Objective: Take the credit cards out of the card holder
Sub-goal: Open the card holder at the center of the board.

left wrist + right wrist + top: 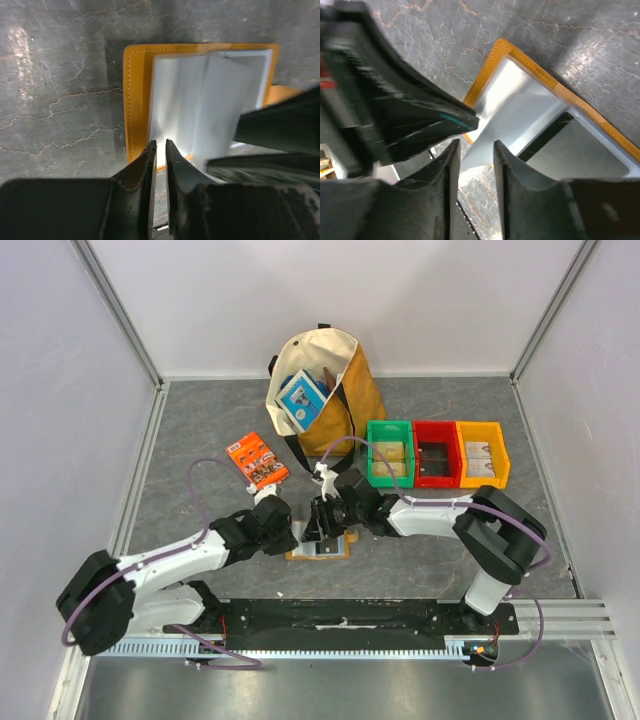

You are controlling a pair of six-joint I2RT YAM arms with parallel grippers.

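The orange-tan card holder (338, 548) lies open on the table between both arms, its pale blue-grey pockets up (135, 100) (490, 70). A pale plastic pocket leaf of the holder stands up tilted, and its corner (485, 134) reaches past the holder's edge. My right gripper (476, 143) (318, 530) is open, its fingers on either side of that corner. A dark strip (545, 140) shows at one pocket's mouth. My left gripper (160, 142) (296, 536) has its jaws nearly together at the holder's near edge, holding nothing.
A tan and cream tote bag (345, 400) with a blue-and-white box (300, 400) in it stands behind. An orange printed packet (257, 461) lies at the back left. Green (371, 453), red (418, 453) and yellow (500, 453) bins sit to the right.
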